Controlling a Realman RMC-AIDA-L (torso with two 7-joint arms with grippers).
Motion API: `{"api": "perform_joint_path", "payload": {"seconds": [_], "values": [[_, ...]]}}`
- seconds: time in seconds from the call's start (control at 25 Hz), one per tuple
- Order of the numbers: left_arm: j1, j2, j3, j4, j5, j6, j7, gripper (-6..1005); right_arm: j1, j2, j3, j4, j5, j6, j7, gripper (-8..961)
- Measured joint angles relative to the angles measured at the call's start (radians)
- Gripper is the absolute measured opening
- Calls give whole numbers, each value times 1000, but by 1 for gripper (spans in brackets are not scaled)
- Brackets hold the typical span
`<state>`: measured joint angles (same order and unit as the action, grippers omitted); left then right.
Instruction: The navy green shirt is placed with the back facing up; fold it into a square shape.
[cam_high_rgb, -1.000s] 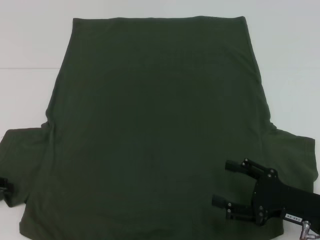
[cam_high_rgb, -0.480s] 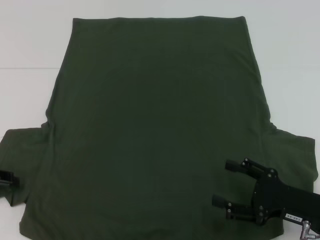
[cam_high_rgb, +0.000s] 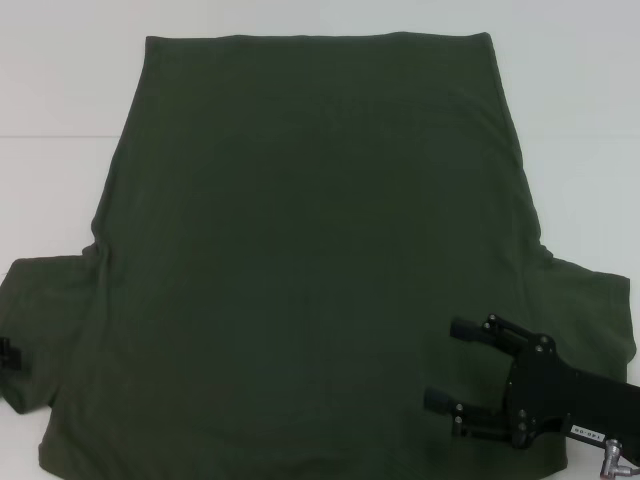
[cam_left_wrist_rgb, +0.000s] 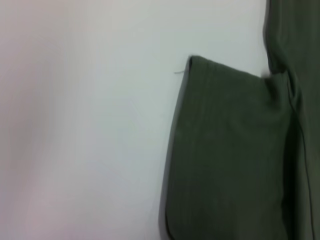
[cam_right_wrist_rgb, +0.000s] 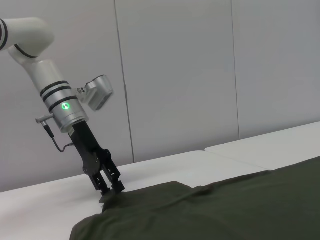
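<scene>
Head view: navy green shirt (cam_high_rgb: 310, 260) lies flat, back up, across the white table (cam_high_rgb: 60, 100), unfolded. Right gripper (cam_high_rgb: 441, 365) hovers over the shirt's near right corner, fingers spread wide. Left gripper (cam_high_rgb: 8, 353) has slid outward along the left sleeve's edge since a moment ago.

Left wrist view: the left sleeve (cam_left_wrist_rgb: 225, 155) and part of the shirt's body show.

Right wrist view: left gripper's tips look open at that sleeve's edge; grasp not yet set, so the sleeve fold can't begin.

Right gripper (cam_high_rgb: 437, 365) sits at lower right of the head view, jaws apart. Left gripper (cam_right_wrist_rgb: 111, 191) points down, fingertips apart.
</scene>
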<state>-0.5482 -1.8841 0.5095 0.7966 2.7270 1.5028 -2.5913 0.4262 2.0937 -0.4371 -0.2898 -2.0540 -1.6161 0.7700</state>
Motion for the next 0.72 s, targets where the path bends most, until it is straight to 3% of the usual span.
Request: {"api": "perform_joint_path", "payload": {"seconds": [0.72], "values": [[-12,4,11,-25,0,3,-38,699,5,0,0,4,0,4,0,945]]}}
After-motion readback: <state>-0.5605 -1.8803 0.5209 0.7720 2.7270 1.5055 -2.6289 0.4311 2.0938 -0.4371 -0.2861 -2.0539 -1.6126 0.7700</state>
